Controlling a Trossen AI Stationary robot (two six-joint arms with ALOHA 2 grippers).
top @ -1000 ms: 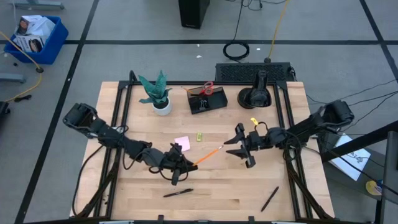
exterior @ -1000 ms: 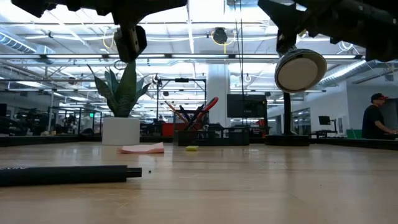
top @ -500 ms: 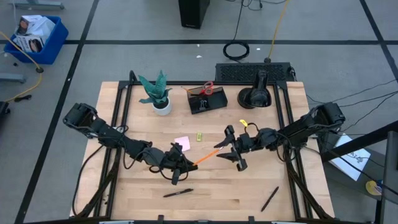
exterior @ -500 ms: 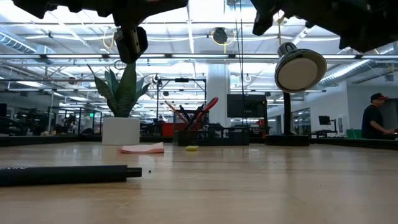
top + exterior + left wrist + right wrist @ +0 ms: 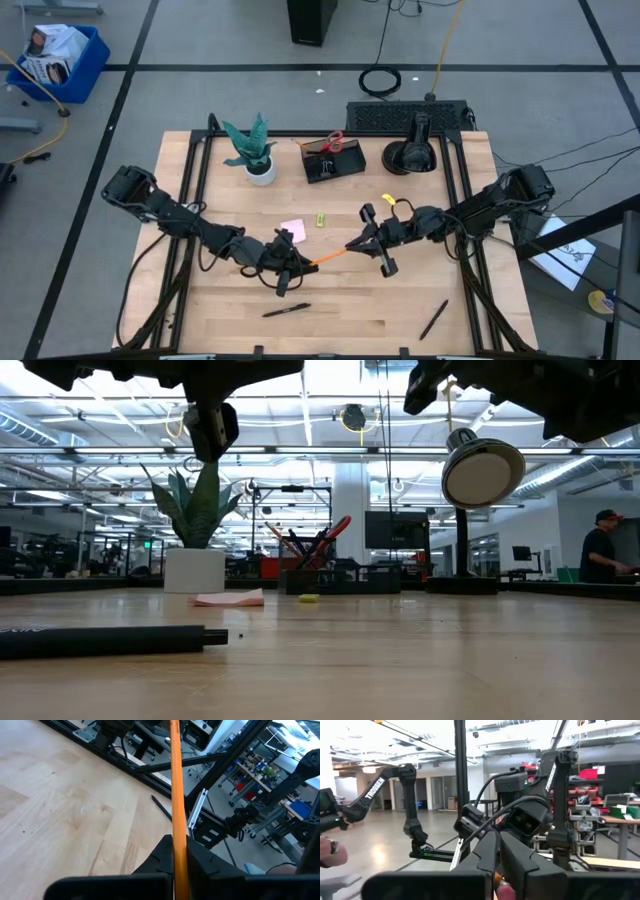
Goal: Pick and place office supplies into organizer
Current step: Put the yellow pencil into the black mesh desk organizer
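Note:
An orange pencil hangs above the table's middle, held at both ends. My left gripper is shut on its near-left end and my right gripper is shut on its far-right end. The dark organizer stands at the table's far edge with red-handled scissors upright in it. A pink sticky-note pad and a tiny yellow piece lie flat on the table. One black pen lies near the front edge, another at the front right. My left gripper pinches the pencil's shaft between its two fingers, which lie along the pencil. They come nearly level from the table's left. The pencil runs on past the fingertips, clear of the table. My right gripper is shut on the pencil's other end, whose pinkish tip shows far back between the fingers. The fingers come about level from the table's right and lie along the pencil. That end is clear of the table.
A teal plant in a white pot stands left of the organizer and a black domed object right of it. Bare wood lies along the front between the two pens. A person is in the room beyond the table.
My right gripper has moved toward the table's left, up to the free end of the pencil, and has shut on it. The pencil has stayed where it was.

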